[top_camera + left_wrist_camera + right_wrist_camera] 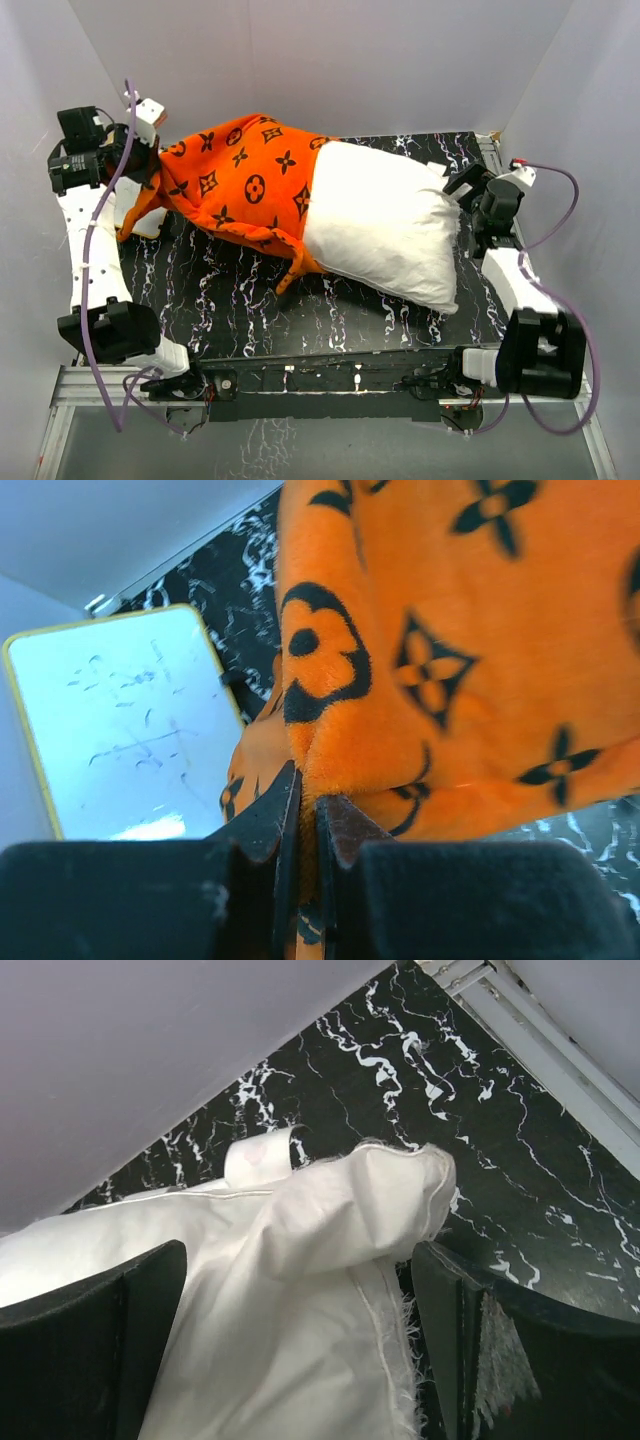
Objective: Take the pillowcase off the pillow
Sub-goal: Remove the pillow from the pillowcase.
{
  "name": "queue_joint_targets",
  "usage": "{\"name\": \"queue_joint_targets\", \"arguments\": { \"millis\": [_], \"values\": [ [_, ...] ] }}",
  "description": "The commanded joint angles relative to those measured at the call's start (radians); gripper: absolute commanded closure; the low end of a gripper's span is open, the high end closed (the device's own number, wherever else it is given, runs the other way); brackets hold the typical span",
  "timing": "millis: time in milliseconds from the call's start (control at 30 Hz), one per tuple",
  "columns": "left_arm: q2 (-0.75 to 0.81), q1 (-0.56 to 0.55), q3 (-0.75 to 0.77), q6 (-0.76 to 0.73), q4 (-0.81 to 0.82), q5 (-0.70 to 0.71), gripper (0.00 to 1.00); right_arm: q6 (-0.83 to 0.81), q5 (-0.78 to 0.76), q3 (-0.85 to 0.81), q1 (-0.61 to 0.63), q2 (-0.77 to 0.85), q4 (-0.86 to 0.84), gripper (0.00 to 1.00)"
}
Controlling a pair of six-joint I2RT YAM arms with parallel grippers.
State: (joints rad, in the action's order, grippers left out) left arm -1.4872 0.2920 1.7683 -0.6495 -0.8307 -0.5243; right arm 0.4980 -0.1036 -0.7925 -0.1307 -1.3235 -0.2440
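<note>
Black fingers of the left gripper (308, 815) fill the bottom of the left wrist view. They're squeezed almost together with a fold of the pillowcase (470, 630) pinched in the slit, so that claw is clamped on the fabric. There's one pillowcase: fuzzy bright orange plush with black flower, circle and diamond motifs printed all over it. I can't make out any brand lettering, only the shapes. Left of it in that frame lies one flat whiteboard (120, 730) with a thin yellowish rim. It has faint scribbles on it, too smudgy to read.

The right gripper (300, 1290) is spread wide, with one dark finger at each lower corner of its view. A crumpled corner of the pillow (330, 1210) sits between them. I can't tell if either finger actually touches it. There's one pillow: plain white woven cloth with a stitched seam and frayed threads along the edge. A small white tag (262, 1152) pokes up, with no text visible.

From the top camera, the pillow lies across the middle of the table (330, 320), which is glossy black with white marble veins. The pillowcase covers the pillow's left part, toward the upper left of the frame. The plump white right part is bare and reaches over to the right gripper.
</note>
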Motion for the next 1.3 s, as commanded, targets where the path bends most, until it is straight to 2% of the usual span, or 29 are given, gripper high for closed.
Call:
{"name": "queue_joint_targets", "arguments": {
  "millis": [0, 133, 300, 367, 500, 667, 833, 867, 900, 933, 967, 1000, 1133, 1267],
  "values": [
    [0.016, -0.124, 0.076, 0.061, -0.051, 0.024, 1.00, -0.008, 0.035, 0.098, 0.011, 0.191, 0.024, 0.02],
    [-0.007, -0.240, 0.179, 0.099, -0.066, 0.100, 1.00, -0.007, 0.170, 0.122, 0.087, 0.280, 0.155, 0.02],
    [-0.081, -0.292, 0.371, 0.121, -0.121, 0.147, 1.00, -0.091, 0.202, 0.187, 0.211, 0.380, 0.226, 0.02],
    [-0.094, -0.309, 0.408, 0.122, -0.141, 0.166, 1.00, -0.083, 0.215, 0.206, 0.238, 0.421, 0.255, 0.02],
    [-0.084, -0.367, 0.417, 0.119, -0.164, 0.192, 1.00, -0.064, 0.335, 0.258, 0.260, 0.471, 0.252, 0.02],
    [-0.075, -0.495, 0.421, 0.126, -0.204, 0.262, 1.00, -0.110, 0.477, 0.326, 0.341, 0.410, 0.143, 0.02],
    [-0.097, -0.600, 0.492, 0.113, -0.245, 0.341, 1.00, -0.146, 0.402, 0.276, 0.394, 0.173, 0.145, 0.01],
    [-0.110, -0.613, 0.522, 0.106, -0.261, 0.356, 1.00, -0.133, 0.381, 0.268, 0.400, 0.136, 0.138, 0.09],
    [-0.121, -0.624, 0.554, 0.097, -0.275, 0.373, 1.00, -0.111, 0.366, 0.267, 0.401, 0.104, 0.120, 0.23],
    [-0.136, -0.631, 0.580, 0.083, -0.286, 0.391, 1.00, -0.078, 0.339, 0.272, 0.402, 0.076, 0.102, 0.43],
    [-0.140, -0.633, 0.598, 0.063, -0.290, 0.414, 1.00, -0.030, 0.285, 0.278, 0.402, 0.059, 0.085, 0.75],
    [-0.138, -0.634, 0.607, 0.039, -0.286, 0.438, 1.00, 0.016, 0.234, 0.287, 0.402, 0.048, 0.071, 0.90],
    [-0.086, -0.634, 0.583, -0.094, -0.214, 0.585, 1.00, 0.112, 0.102, 0.291, 0.374, 0.032, 0.061, 0.92],
    [-0.003, -0.634, 0.501, -0.252, -0.087, 0.751, 1.00, 0.216, 0.126, 0.297, 0.209, 0.039, 0.056, 0.92]
  ]
}}
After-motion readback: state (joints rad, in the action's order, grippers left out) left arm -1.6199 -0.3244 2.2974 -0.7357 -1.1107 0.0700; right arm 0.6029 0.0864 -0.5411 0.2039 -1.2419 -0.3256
